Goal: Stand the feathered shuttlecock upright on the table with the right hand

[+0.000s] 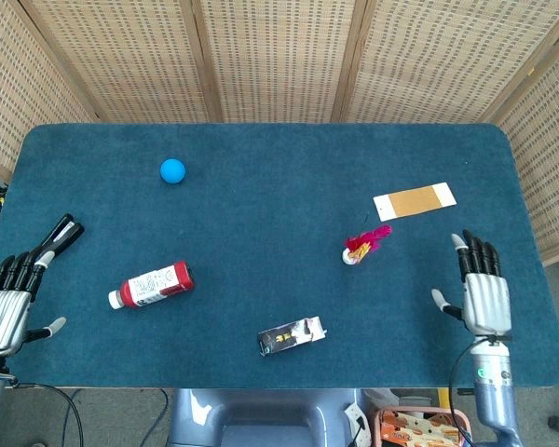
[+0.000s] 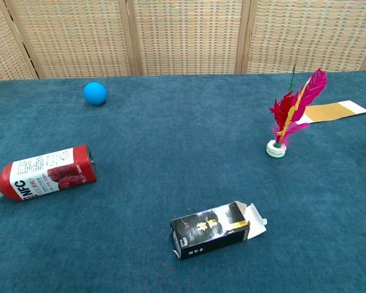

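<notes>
The feathered shuttlecock (image 2: 288, 116) stands upright on its white base on the blue table, its pink, red and yellow feathers leaning to the right; the head view shows it as the shuttlecock (image 1: 364, 245) right of centre. My right hand (image 1: 479, 290) is open near the table's front right edge, well clear of the shuttlecock, fingers apart and holding nothing. At the front left edge my left hand (image 1: 9, 304) is also open and empty. Neither hand appears in the chest view.
A blue ball (image 1: 172, 170) lies at the back left. A red bottle (image 1: 152, 285) lies on its side at the left. A small dark carton (image 1: 292, 336) lies open near the front edge. A tan card (image 1: 415, 199) lies behind the shuttlecock.
</notes>
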`<state>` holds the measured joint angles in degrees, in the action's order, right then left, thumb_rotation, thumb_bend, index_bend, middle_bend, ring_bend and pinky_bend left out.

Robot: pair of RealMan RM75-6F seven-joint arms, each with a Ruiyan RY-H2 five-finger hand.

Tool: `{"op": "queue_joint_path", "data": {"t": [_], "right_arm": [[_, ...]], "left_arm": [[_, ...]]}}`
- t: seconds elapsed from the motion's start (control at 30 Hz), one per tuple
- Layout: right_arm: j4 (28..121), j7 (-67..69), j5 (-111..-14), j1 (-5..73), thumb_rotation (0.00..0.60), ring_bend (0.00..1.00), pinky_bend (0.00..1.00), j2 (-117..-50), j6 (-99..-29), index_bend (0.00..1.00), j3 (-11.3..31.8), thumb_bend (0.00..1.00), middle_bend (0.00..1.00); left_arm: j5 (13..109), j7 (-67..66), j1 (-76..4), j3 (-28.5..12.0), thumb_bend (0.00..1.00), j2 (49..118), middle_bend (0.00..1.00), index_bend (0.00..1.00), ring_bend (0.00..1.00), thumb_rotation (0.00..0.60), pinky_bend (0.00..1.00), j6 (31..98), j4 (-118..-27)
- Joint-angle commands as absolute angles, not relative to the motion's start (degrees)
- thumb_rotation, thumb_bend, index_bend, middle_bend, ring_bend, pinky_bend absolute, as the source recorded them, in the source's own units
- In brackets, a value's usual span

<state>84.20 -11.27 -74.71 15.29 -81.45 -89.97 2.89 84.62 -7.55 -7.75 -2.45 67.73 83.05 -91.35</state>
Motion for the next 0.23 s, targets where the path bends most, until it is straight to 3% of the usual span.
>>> {"op": "queue_joint_path", "data": {"t": [0.03,0.23], "right_arm": [[82.6,-14.2,-79.0,11.5,0.600,0.00,0.00,-78.0,-92.1,0.00,-1.3,0.16,0.00],[82.8,-13.5,-82.1,10.3,0.600,0.00,0.00,-77.6,-92.8,0.00,-1.6,0.16,0.00]], "left_arm": [[84.5,-7.8,-7.7,-2.4,0.01,67.8,0.00,0.00,0.00,0.600,0.00,83.0,-91.3],[84.4,-7.7,-7.5,-2.7,0.01,67.5,0.00,0.00,0.00,0.600,0.00,83.6,-91.5]]}}
